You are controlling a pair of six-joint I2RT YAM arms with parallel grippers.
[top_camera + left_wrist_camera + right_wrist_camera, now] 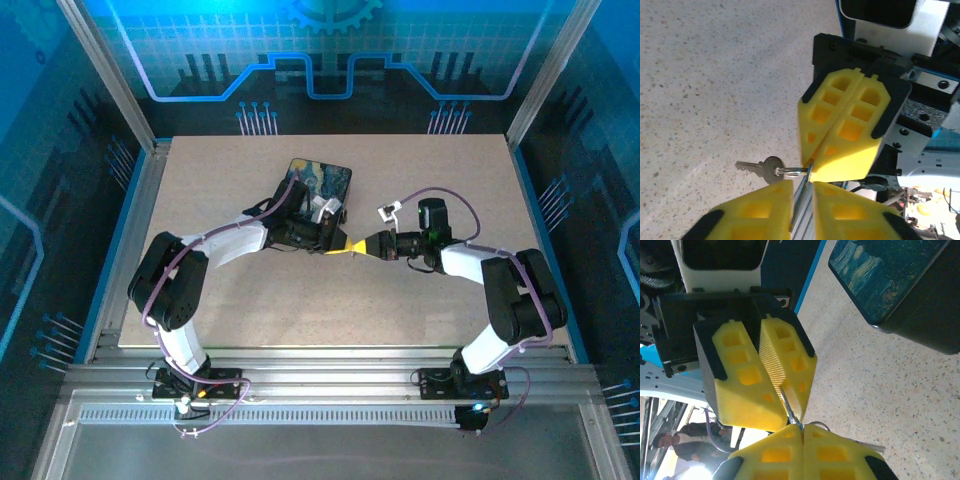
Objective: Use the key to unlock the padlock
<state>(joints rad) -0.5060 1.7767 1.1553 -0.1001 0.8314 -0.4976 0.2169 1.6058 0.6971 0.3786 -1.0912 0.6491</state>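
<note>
The right gripper was pressed fully together, its tips pinching a key on a thin wire ring. A second small silver key hung from that ring, sticking out sideways well above the speckled, stone-look table. The left gripper met it tip to tip with its jaws a little apart; the pinched key's blade ran into that narrow gap, but whether they gripped it could not be told. Both pairs of fingers were chunky yellow plastic wedges with square hollows and ridged inner faces. A dark box with a swirly blue painted top lay just behind.
</note>
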